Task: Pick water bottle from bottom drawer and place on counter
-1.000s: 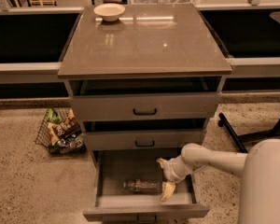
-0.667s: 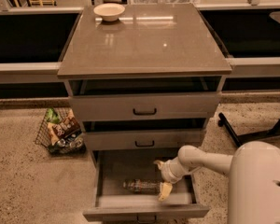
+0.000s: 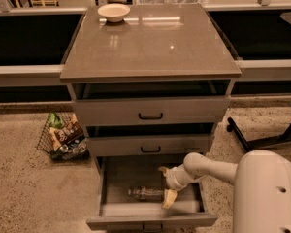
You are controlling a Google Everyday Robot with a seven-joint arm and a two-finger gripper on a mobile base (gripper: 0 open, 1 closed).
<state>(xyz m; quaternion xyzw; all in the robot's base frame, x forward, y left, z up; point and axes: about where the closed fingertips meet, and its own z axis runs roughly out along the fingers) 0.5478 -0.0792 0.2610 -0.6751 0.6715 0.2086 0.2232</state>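
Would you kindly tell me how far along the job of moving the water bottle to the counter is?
Done: the deep grey bottom drawer stands open. In hand: the gripper is inside it, fingers open at the right end of the small clear plastic water bottle, which lies on its side on the drawer floor. Left: grasping, lifting and setting it on the glossy grey-brown counter.

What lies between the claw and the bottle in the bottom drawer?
Nothing. In the camera view the open claw hangs just beside the bottle; only bare drawer floor separates them.
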